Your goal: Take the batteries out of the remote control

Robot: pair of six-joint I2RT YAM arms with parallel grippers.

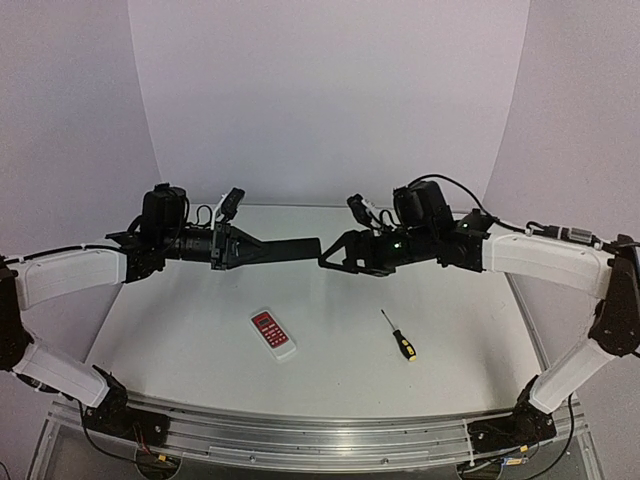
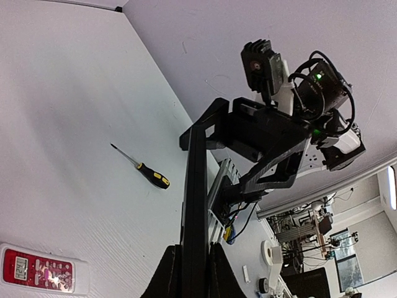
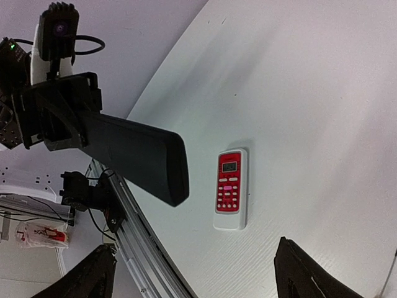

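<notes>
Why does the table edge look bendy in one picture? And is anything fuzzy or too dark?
Right wrist view: the table edge curves, probably the wide lens bending it; the red remote is sharp with a faint shadow. Left wrist view: the black remote up close is a dark strip without detail. Top view: soft, even light, nothing fuzzy, the screwdriver barely shadowed.

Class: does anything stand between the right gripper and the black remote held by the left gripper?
Nothing visible. The open right gripper faces the free end of the black remote; the red remote and screwdriver lie below on the table.
</notes>
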